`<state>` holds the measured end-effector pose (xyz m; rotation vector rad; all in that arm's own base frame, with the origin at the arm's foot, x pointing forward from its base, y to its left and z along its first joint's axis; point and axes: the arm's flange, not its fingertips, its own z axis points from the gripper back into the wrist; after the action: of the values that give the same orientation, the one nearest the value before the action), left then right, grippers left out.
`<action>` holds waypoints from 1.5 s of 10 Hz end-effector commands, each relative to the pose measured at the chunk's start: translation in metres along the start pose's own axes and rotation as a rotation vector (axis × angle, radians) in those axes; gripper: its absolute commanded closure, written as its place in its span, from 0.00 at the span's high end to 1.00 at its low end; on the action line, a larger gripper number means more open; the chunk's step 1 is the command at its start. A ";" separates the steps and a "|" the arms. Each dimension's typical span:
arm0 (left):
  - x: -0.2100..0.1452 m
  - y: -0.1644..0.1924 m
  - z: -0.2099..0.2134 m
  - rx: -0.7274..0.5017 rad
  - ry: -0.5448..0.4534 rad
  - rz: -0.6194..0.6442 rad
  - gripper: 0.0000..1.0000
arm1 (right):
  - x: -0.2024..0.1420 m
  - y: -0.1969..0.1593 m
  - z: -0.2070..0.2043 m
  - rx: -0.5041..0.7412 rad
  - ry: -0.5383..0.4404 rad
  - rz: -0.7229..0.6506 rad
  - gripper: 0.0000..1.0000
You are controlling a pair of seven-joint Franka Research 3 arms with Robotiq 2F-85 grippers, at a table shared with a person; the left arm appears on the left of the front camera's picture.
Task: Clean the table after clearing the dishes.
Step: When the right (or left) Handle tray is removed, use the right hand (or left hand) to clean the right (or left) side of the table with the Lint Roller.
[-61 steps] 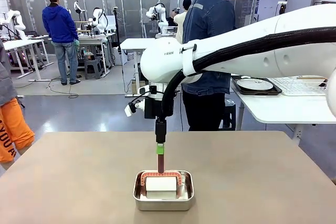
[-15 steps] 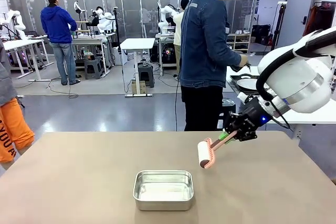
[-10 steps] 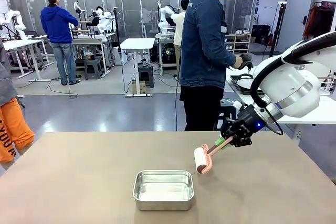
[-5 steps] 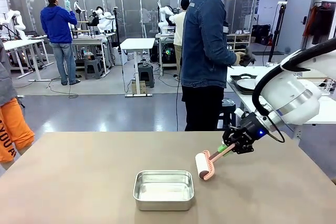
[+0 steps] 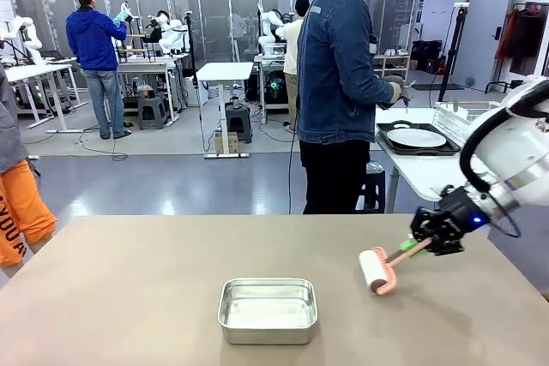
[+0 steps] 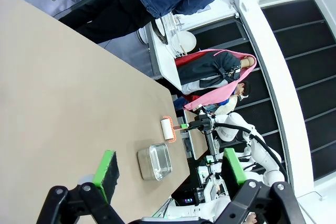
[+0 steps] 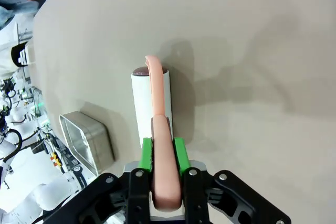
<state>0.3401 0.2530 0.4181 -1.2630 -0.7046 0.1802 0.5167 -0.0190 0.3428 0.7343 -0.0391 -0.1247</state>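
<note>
Right claw (image 5: 410, 248) is clamped on the pink handle of the white-roll lint roller (image 5: 376, 270), green pads either side of it in the wrist view (image 7: 163, 153).

Change: six seconds back the roller was sitting in the small rectangular steel pan (image 5: 268, 309) with me gripping it from above. It's now out of the pan. Over the last second and a half it has gone from just off the pan's far right corner to well right of the pan. The roll looks pressed onto the wide beige-brown matte table (image 5: 129, 280), shadow tight under it (image 7: 149, 103).

Meaning: I judge the clearing part done and the wiping pass underway, right-hand strip first. The surface left of the pan and in front of it has not been rolled yet.

Dishes: a round white plate (image 5: 416, 138) on a dark brown tray (image 5: 386, 145) sits on the white side table beyond and right of the pan, off my table. The person in the denim jacket (image 5: 339, 83) stands next to it, hands at that tray.

Left claw (image 6: 169, 167): fingers spread wide, nothing between them, hanging high above the pan side of the table.
</note>
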 end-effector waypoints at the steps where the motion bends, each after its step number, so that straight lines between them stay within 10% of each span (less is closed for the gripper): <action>1: -0.002 -0.001 0.003 -0.008 0.007 -0.007 1.00 | -0.007 -0.062 0.013 -0.222 -0.045 -0.037 0.21; 8: -0.002 -0.001 0.003 -0.008 0.007 -0.007 1.00 | -0.017 -0.099 0.114 -0.516 -0.057 -0.108 0.21; 15: -0.002 -0.001 0.003 -0.008 0.007 -0.007 1.00 | -0.061 0.012 0.202 -0.594 -0.263 0.052 0.21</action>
<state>0.3401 0.2529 0.4181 -1.2632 -0.7045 0.1799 0.4486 -0.1499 0.5021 0.1601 -0.2593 -0.1422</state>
